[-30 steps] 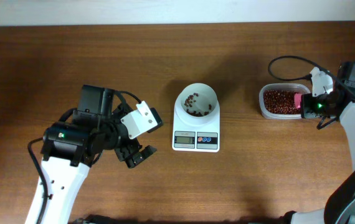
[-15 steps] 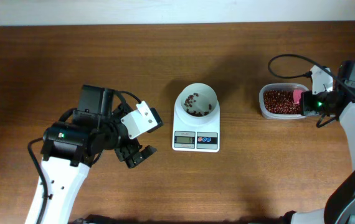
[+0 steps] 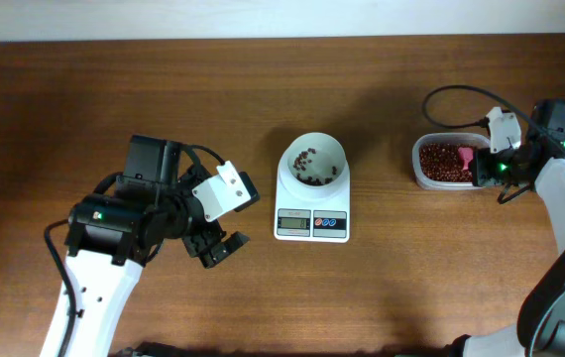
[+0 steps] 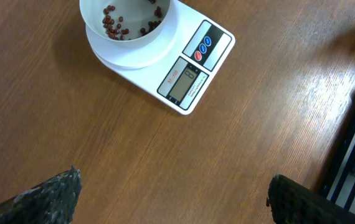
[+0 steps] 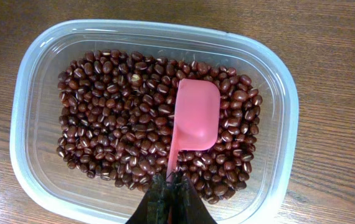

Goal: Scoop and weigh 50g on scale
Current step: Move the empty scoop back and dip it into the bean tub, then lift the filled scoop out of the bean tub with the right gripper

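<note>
- Worktop (image 3: 84, 89): brown wood grain. Its near edge is cut off in the overhead view.
- Scale (image 3: 311, 210): white, standing near the middle of the worktop, with its display (image 4: 180, 82) and buttons (image 4: 202, 48) turned toward the near edge. You cannot read the digits in any view.
- Bowl (image 3: 328, 152): round and white, sitting on the scale's platform. The top border of the left wrist view cuts off its far rim.
- Beans (image 3: 309, 169): a thin scatter of red-brown grains lies in the bowl, and much of the bowl floor shows bare. The main heap (image 5: 115, 130) fills the tub.
- Tub (image 5: 34, 93): clear, rectangular, with rounded corners, near the right edge of the worktop and well apart from the scale. In the overhead view the right arm hides its right end.
- Pink scoop (image 5: 197, 115): over the heap in the tub with its smooth face up. You cannot tell whether it rests on the grains or sits just above them. The end of its handle is hidden.
- Right gripper (image 5: 169, 194): jaws pressed together, pinching the scoop's thin handle. Only the fingertips show.
- Left gripper (image 3: 220, 250): jaws spread wide and holding nothing, over bare wood left of the scale. In its own view only two dark tips show at the bottom corners.
</note>
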